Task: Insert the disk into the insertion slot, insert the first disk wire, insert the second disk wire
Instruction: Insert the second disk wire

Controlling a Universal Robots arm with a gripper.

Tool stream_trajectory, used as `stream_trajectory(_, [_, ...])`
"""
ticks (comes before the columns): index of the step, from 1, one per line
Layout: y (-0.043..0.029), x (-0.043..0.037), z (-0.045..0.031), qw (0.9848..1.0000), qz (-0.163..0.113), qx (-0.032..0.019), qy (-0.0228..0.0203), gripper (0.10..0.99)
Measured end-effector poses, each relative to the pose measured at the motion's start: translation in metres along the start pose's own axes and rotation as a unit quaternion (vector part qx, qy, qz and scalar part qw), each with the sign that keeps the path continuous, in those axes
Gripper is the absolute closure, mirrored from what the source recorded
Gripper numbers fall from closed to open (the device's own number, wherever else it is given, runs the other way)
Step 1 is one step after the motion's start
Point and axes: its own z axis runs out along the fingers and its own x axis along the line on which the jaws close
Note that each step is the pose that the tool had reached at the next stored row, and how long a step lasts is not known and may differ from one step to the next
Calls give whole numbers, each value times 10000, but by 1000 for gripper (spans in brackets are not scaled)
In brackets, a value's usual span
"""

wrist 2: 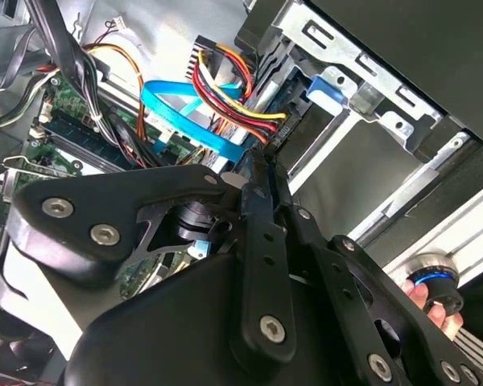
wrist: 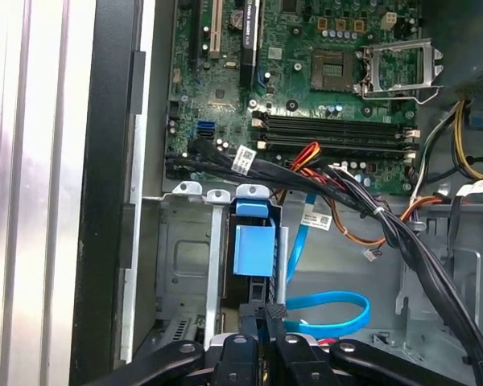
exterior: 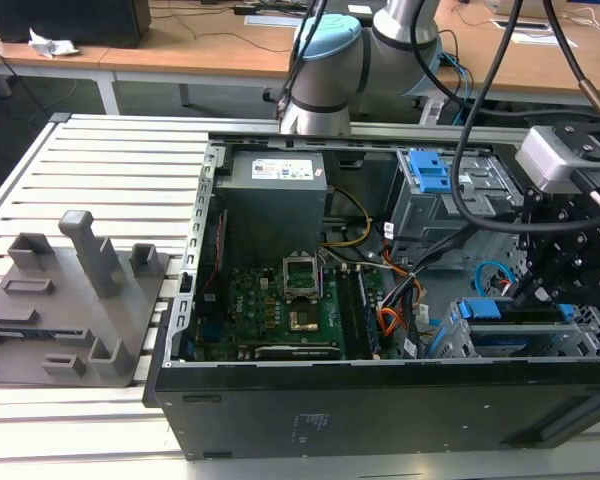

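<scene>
In the exterior view the gripper hangs at the open computer case's far end on the exterior view's right, just above the disk, which lies flat in the slot with its blue caddy edge showing. In the first wrist view the fingers are slightly apart, tips just at the near end of the blue caddy tab, the disk's edge gripped between them. The second wire curls in a light-blue loop on the case floor just beside the fingers; in the second wrist view it runs flat beyond the fingertips, next to a red, yellow and black wire bundle. The motherboard lies well apart, toward the exterior view's left.
</scene>
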Motion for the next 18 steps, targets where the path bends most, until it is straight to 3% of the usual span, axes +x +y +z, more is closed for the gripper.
stream_trajectory(9, [-4, 9, 30, 10000, 15, 0, -4, 929])
stream_trajectory(11, [-4, 8, 29, 10000, 15, 0, -3, 851])
stream_trajectory(13, [1, 8, -71, 10000, 16, 0, -2, 851])
stream_trajectory(16, [12, -31, -312, 10000, 15, 0, -1, 867])
stream_trajectory(17, [15, -42, -391, 10000, 15, 0, -1, 980])
stream_trajectory(18, [21, -47, -473, 10000, 16, 0, -2, 980])
